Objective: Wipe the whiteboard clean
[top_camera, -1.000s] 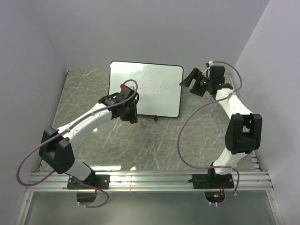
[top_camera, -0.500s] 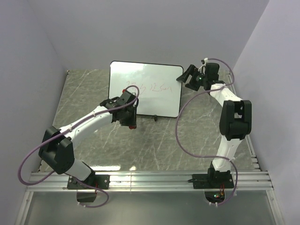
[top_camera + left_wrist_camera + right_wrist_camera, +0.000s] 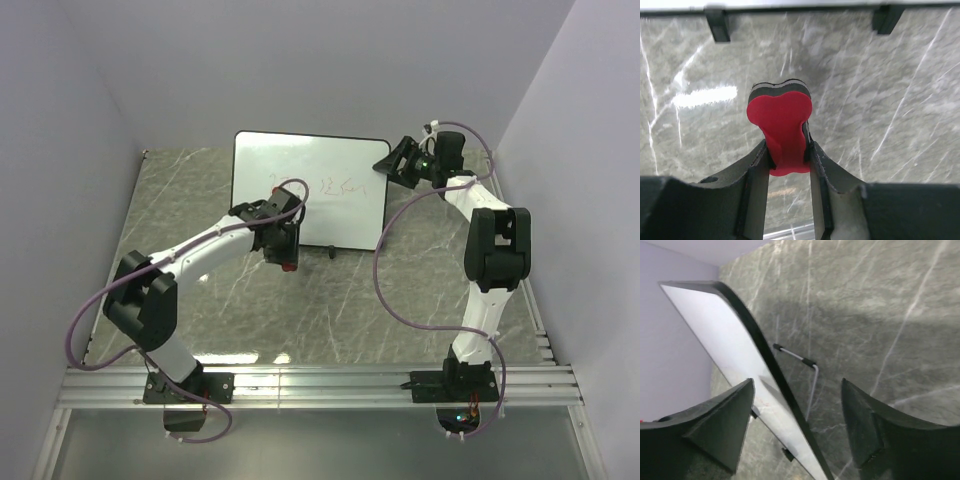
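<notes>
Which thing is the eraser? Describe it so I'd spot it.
Start at the whiteboard at the back of the table. Near its lower edge, the left gripper is shut on the eraser: a small bow-shaped pad. It is bright red, where the gripper is black and the table grey.

The large white, black-framed rectangular whiteboard [image 3: 330, 170] stood at the far middle of the grey marbled tabletop [image 3: 300, 310]. The left gripper [image 3: 287, 252], with the small red foam eraser [image 3: 782, 132] in it, was just before the board's lower edge. The right gripper [image 3: 390, 165] straddled its upper right corner.
</notes>
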Controlling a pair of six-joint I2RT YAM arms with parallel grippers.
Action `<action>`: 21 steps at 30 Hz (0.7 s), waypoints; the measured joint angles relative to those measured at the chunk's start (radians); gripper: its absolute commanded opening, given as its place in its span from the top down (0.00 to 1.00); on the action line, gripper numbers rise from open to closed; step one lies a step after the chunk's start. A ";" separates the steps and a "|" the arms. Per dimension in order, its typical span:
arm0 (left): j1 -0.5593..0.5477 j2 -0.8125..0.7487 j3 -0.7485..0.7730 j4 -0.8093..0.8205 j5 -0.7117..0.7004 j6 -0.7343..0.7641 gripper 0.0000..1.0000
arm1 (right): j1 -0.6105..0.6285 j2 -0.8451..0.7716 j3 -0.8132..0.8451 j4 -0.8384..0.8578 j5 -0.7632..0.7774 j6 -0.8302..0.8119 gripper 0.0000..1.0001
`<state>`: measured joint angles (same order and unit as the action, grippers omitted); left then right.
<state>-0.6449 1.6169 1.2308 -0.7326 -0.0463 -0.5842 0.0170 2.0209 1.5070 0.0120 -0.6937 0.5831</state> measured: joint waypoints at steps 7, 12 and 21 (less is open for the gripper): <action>0.001 0.110 0.157 0.012 0.000 0.011 1.00 | 0.000 0.000 -0.002 0.038 -0.056 0.010 0.57; 0.001 0.264 0.363 0.026 0.004 0.023 1.00 | 0.000 0.000 -0.003 0.038 -0.087 -0.006 0.72; 0.000 0.492 0.636 0.092 0.034 0.014 1.00 | -0.003 0.000 -0.009 0.038 -0.106 -0.031 0.97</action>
<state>-0.6453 2.1090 1.8668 -0.6407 -0.0128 -0.5705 0.0143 2.0209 1.4979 0.0502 -0.7994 0.5518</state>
